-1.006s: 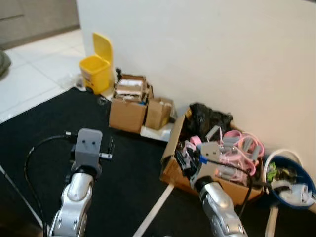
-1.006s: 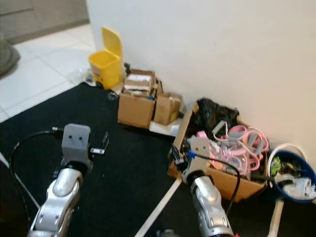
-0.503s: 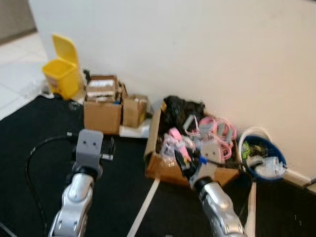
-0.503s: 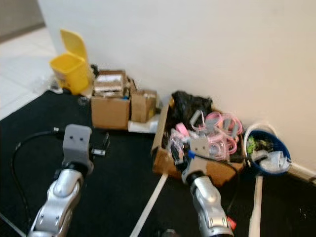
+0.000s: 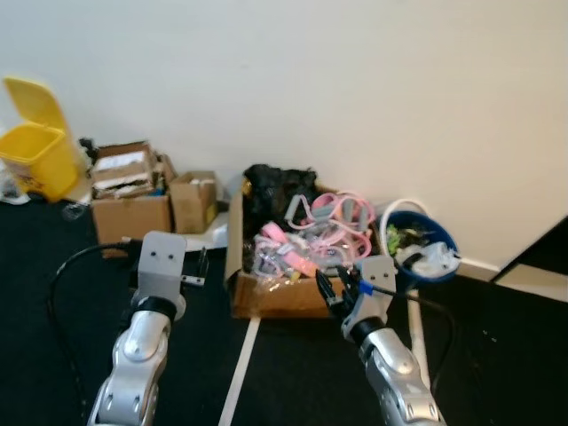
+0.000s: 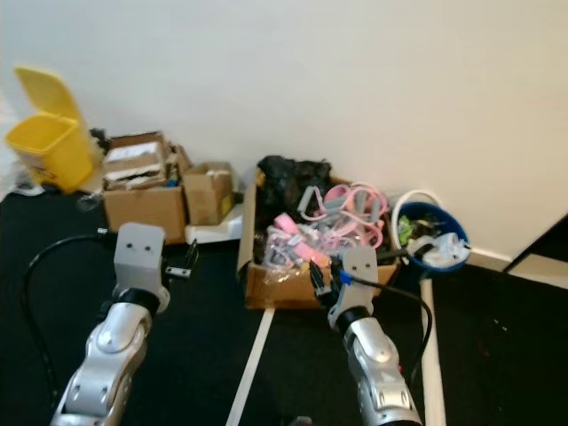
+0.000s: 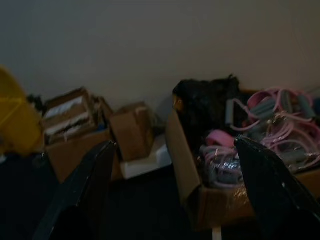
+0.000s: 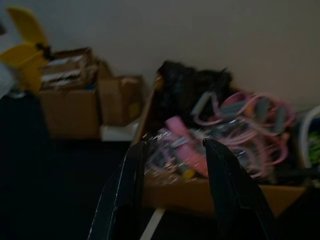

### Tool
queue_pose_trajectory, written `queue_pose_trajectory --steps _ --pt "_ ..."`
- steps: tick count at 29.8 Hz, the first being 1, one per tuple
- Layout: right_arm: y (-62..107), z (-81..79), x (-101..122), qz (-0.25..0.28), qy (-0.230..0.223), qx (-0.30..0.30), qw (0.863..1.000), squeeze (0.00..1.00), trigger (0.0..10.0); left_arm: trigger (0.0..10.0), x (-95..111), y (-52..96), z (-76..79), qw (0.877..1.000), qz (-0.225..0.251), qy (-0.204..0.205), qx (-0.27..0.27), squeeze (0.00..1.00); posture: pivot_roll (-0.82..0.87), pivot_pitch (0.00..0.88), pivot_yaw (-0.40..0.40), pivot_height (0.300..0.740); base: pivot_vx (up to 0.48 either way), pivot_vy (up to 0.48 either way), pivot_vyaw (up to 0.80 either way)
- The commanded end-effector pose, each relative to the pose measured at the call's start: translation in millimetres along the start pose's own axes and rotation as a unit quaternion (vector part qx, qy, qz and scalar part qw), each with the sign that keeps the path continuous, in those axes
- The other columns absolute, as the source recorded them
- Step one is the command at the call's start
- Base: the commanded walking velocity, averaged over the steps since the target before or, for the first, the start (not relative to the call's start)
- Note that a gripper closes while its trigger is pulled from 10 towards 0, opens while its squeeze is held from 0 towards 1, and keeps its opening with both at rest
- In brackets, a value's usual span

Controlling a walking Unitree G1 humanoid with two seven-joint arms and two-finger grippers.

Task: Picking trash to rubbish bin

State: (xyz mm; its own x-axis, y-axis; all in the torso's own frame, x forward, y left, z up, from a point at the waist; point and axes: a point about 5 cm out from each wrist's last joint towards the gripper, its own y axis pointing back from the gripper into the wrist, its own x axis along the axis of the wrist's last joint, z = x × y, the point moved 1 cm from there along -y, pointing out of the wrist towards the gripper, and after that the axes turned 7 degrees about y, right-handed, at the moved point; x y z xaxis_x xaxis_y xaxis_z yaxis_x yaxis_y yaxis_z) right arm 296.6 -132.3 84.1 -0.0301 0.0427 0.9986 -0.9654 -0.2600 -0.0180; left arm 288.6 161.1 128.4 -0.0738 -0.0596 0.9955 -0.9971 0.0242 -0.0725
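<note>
The yellow rubbish bin [image 5: 31,146] stands at the far left against the white wall, lid up. A large open cardboard box [image 5: 266,299] sits in the middle, holding pink and grey cords [image 5: 328,222], a black bag [image 5: 275,186] and crinkled clear plastic [image 8: 172,145]. My left gripper [image 5: 201,264] hovers open over the black carpet, left of that box; its fingers [image 7: 85,185] stand wide apart with nothing between. My right gripper [image 5: 340,289] is open and empty just before the box's front right corner.
Two smaller cardboard boxes [image 5: 133,209] stand between the bin and the large box. A blue bucket [image 6: 424,213] with white and green rubbish sits right of the large box. White tape strips [image 5: 238,373] cross the black carpet. A black cable loops from the left arm.
The camera has swung to the right: bin and boxes slid left in the picture and the bucket came toward the middle. Both arms keep their pose, grippers still open.
</note>
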Motion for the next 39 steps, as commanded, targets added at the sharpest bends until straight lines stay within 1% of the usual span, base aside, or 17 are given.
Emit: queue_pose_trajectory --steps 1,20,39 --pt "3.7 -0.6 -6.2 -0.013 0.001 -0.001 1.0 0.0 10.0 10.0 -6.0 3.4 -0.5 1.0 -0.011 0.001 0.0 0.0 0.0 0.11 -0.067 0.74 0.0 0.0 -0.55" --pt "5.0 -0.4 -7.4 -0.015 0.0 -0.003 1.0 0.0 10.0 10.0 -6.6 4.2 -0.8 1.0 -0.015 -0.001 -0.002 0.0 0.0 0.124 -0.063 0.74 0.0 0.0 -0.55" --pt "4.8 2.5 -6.7 -0.015 0.001 -0.009 1.0 0.0 10.0 10.0 -6.3 0.2 0.2 1.0 -0.015 0.001 -0.003 0.0 0.0 0.133 -0.058 0.74 0.0 0.0 -0.55"
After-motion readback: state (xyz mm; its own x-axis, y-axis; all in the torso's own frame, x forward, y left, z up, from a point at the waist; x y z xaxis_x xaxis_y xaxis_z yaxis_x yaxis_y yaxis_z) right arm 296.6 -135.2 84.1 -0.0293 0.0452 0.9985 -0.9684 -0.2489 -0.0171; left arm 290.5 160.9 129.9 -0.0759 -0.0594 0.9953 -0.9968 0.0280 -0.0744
